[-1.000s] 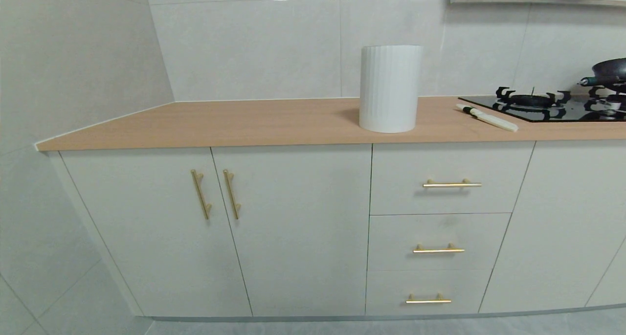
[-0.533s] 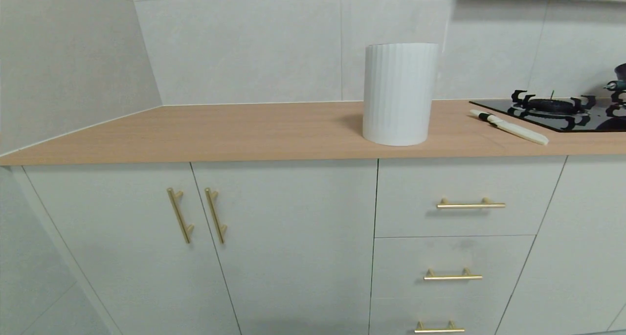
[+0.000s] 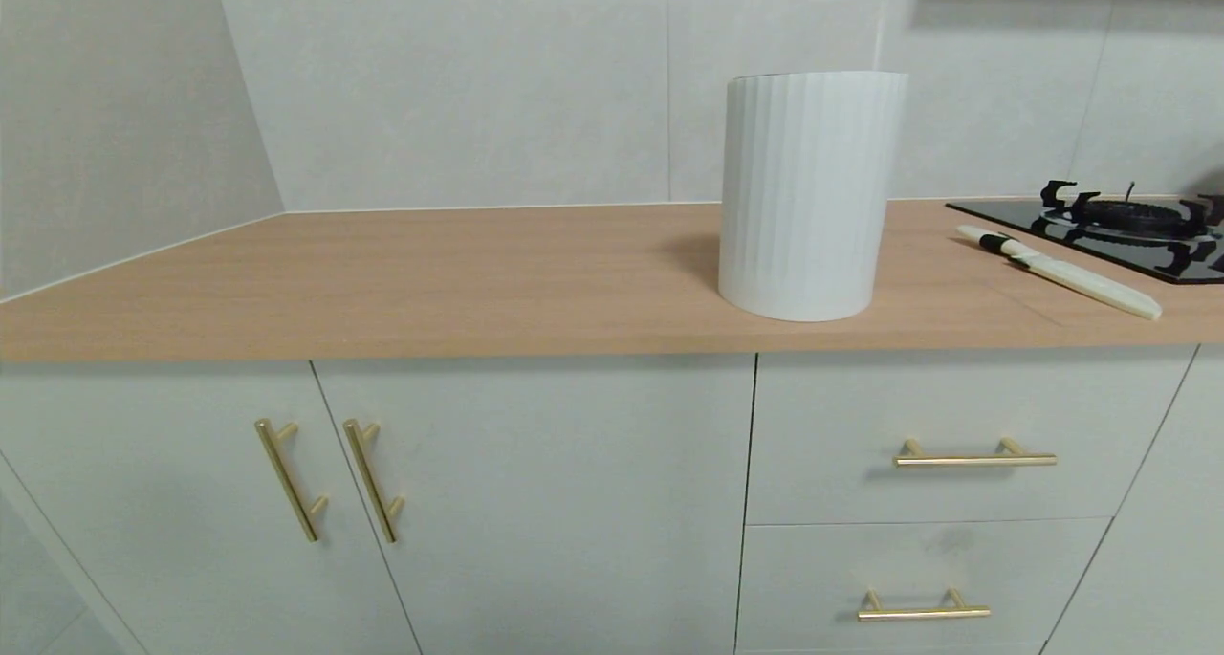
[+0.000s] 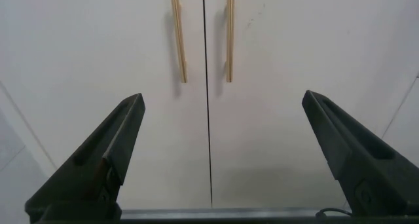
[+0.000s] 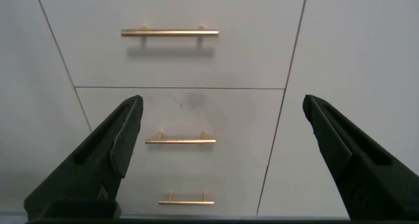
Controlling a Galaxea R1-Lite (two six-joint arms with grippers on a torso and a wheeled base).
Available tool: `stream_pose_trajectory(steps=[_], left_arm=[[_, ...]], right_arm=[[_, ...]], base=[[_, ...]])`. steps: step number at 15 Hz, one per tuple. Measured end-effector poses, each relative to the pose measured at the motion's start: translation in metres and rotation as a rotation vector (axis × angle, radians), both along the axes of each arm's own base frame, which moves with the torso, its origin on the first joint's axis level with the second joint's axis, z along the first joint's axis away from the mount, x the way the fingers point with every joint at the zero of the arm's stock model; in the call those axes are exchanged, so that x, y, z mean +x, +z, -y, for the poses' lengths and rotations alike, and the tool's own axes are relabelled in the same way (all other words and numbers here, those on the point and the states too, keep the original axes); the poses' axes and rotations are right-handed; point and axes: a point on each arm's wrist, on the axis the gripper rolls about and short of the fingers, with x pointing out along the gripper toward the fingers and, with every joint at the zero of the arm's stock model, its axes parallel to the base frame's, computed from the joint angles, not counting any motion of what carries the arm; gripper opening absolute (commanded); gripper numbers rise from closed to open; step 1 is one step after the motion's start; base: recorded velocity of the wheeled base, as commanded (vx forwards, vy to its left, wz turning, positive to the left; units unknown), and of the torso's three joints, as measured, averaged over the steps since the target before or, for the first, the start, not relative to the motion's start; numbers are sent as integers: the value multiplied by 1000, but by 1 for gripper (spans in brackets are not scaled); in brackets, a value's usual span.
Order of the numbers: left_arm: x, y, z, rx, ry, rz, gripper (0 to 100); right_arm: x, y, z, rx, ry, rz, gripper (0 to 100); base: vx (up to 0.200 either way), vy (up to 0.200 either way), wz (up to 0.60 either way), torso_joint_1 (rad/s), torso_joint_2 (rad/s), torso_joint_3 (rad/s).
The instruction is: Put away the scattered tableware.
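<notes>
Left pincer (image 4: 222, 101): we hold it spread wide, gripping nothing, facing the cupboard doors (image 4: 275, 119).
Right pincer (image 5: 222, 103): we hold it spread wide too, empty, before the drawers (image 5: 196, 60).
Knife (image 3: 1057, 272): pale with a black band, flat on our worktop (image 3: 430, 272), just beside the hob (image 3: 1128, 229).
Canister (image 3: 808, 196): white, ribbed, upright on the worktop near its front edge, apart from the knife.

One canister (image 3: 808, 196), one knife (image 3: 1057, 272)
</notes>
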Motion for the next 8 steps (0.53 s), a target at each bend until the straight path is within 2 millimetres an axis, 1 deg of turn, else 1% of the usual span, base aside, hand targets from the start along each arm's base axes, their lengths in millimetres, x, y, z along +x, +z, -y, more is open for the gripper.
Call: stream_pose_trajectory(steps=[5, 8], left_arm=[[0, 0, 0, 0, 0, 0, 100], [0, 0, 0, 0, 0, 0, 100]], right_arm=[[0, 0, 0, 0, 0, 0, 100], [0, 0, 0, 0, 0, 0, 100]], base=[[0, 0, 0, 0, 0, 0], [0, -200, 0, 1, 1, 7]])
